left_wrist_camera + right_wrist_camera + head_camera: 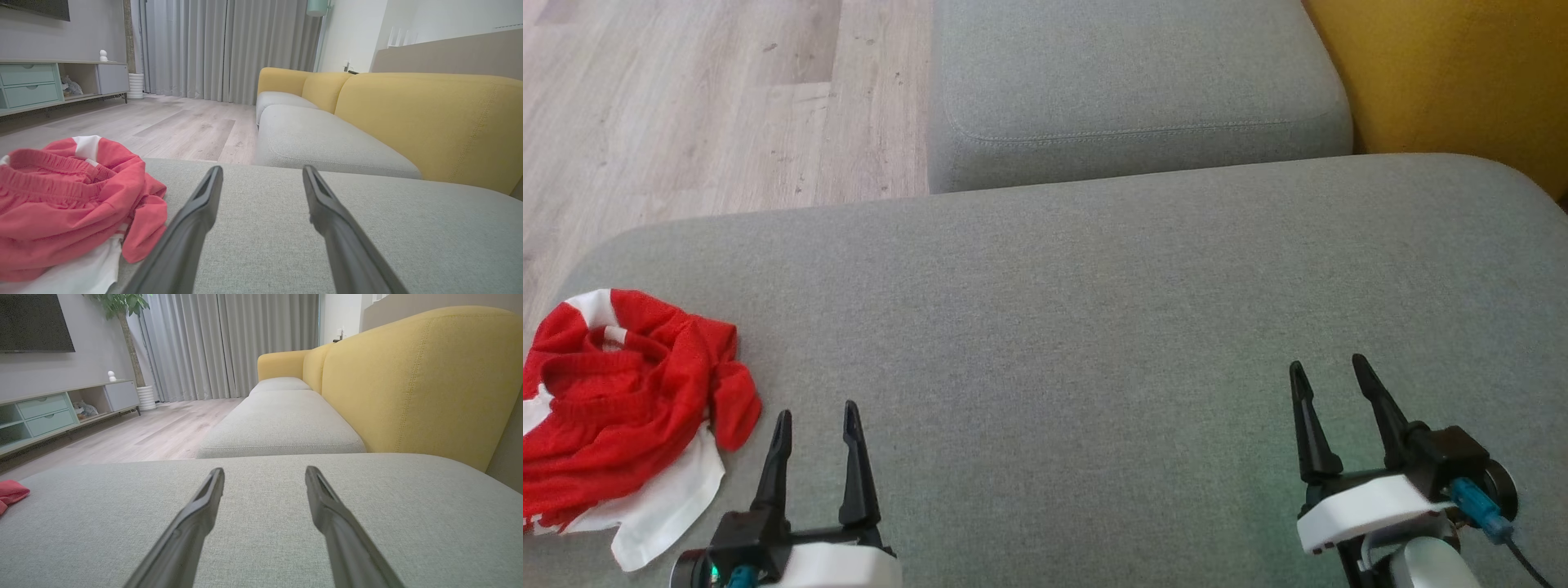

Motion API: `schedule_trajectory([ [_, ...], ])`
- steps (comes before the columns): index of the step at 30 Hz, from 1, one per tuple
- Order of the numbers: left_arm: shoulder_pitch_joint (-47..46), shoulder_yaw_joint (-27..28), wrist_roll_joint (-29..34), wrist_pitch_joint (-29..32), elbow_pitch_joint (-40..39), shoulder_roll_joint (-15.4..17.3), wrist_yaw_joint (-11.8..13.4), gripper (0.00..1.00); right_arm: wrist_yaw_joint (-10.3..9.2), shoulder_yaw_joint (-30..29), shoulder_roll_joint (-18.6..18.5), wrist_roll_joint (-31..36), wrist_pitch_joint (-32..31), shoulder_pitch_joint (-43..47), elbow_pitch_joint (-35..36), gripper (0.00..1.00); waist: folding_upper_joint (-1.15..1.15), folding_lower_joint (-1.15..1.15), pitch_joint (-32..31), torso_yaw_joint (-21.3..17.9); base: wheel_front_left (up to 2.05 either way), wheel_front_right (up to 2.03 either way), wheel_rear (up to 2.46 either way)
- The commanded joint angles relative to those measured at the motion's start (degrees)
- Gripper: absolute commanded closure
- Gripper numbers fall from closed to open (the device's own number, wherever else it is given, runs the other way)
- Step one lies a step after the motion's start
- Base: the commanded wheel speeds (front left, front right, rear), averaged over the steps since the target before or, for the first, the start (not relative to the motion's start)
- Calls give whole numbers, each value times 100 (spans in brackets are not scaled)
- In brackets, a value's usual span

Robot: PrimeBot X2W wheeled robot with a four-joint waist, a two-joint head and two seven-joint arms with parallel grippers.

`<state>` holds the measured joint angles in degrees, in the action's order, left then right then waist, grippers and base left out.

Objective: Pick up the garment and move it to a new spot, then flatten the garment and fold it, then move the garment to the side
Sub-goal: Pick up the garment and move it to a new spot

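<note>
We judge red-and-white shorts soft, light, crumpled | advise pinching elastic waistband | left gripper, right gripper both spread, empty

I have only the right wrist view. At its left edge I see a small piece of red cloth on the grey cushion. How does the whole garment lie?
Observer: In the head view the garment is a crumpled heap, red with white parts, near the left edge of the grey cushion.
Operator: Where is the left hand relative to it?
Observer: The left hand is close beside the heap on its right, open, with no cloth between its fingers.
Operator: Is any waistband visible?
Observer: Yes, the left wrist view shows a gathered red band lying on top of the heap.
</note>
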<state>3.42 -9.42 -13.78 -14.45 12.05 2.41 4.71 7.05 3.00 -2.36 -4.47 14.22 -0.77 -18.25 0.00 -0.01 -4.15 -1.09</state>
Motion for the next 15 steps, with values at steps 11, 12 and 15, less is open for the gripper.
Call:
schedule_trajectory([
  [11,-277,104,93,-55,-109,46,15,0,44,146,-52,46,78,-238,217,0,0,1,35,259,0,0,0],
  [12,-280,115,100,-55,-112,46,20,0,44,148,-52,53,78,-225,229,0,0,1,41,324,0,0,0],
  [15,-285,169,118,-55,-125,46,28,0,44,140,-52,69,78,-198,268,0,0,1,49,546,0,0,0],
])
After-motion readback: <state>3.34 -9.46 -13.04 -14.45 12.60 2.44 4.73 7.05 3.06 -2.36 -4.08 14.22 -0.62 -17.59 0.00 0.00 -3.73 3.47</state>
